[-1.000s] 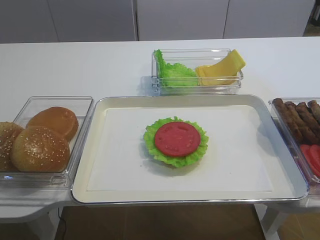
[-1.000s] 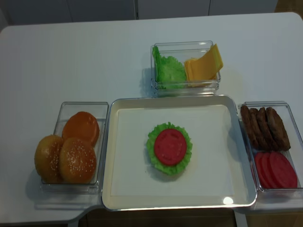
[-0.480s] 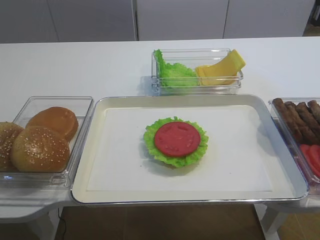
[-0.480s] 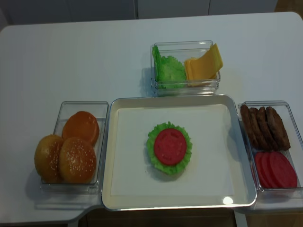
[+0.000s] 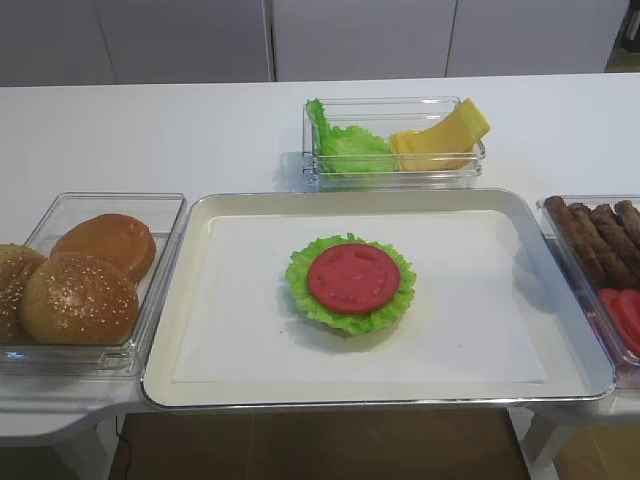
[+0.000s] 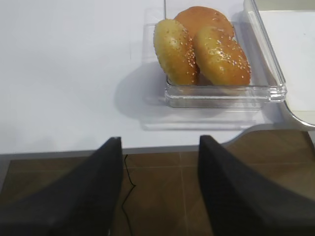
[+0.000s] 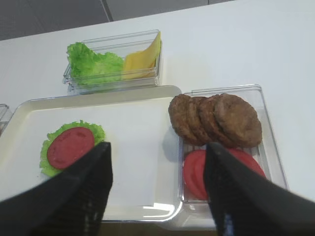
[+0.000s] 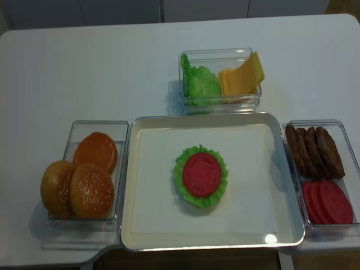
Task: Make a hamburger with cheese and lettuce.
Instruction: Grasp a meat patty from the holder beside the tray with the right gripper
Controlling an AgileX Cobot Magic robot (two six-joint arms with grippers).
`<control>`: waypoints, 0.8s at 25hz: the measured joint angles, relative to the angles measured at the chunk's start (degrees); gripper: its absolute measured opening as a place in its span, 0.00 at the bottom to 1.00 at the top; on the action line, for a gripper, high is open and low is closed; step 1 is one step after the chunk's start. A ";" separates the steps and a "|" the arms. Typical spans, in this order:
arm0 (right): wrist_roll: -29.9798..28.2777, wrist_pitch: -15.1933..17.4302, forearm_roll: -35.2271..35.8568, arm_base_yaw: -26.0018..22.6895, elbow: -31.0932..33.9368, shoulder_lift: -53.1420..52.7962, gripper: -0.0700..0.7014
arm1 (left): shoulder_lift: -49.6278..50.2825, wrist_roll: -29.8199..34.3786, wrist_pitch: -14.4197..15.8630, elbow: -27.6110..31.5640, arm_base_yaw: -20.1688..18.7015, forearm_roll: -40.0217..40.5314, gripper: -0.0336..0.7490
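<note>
The hamburger (image 5: 350,285) (image 8: 201,176) lies in the middle of the metal tray (image 5: 400,197), a low stack with a frilly green rim and a red disc on top. Loose lettuce (image 5: 345,145) (image 7: 93,63) and cheese (image 5: 440,140) (image 7: 140,58) share a clear box behind the tray. My right gripper (image 7: 158,150) is open and empty, hovering in front of the tray's right front corner, with the hamburger (image 7: 71,146) off to its left. In the left wrist view my left gripper (image 6: 160,147) is open and empty over the floor, in front of the table edge. Neither gripper shows in the high views.
A clear box of sesame buns (image 5: 80,297) (image 6: 206,46) stands left of the tray. On the right, another clear box holds brown patties (image 7: 216,118) (image 8: 315,151) and red slices (image 7: 194,167) (image 8: 329,201). White table surrounds the boxes.
</note>
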 joint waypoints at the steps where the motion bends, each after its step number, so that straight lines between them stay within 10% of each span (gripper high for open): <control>1: 0.00 -0.09 -0.12 0.00 -1.65 3.11 0.66 | 0.00 0.00 0.00 0.00 0.00 0.00 0.52; 20: 6.03 -2.71 -8.43 10.26 -21.75 48.11 0.58 | 0.00 0.00 0.00 0.00 0.00 0.00 0.52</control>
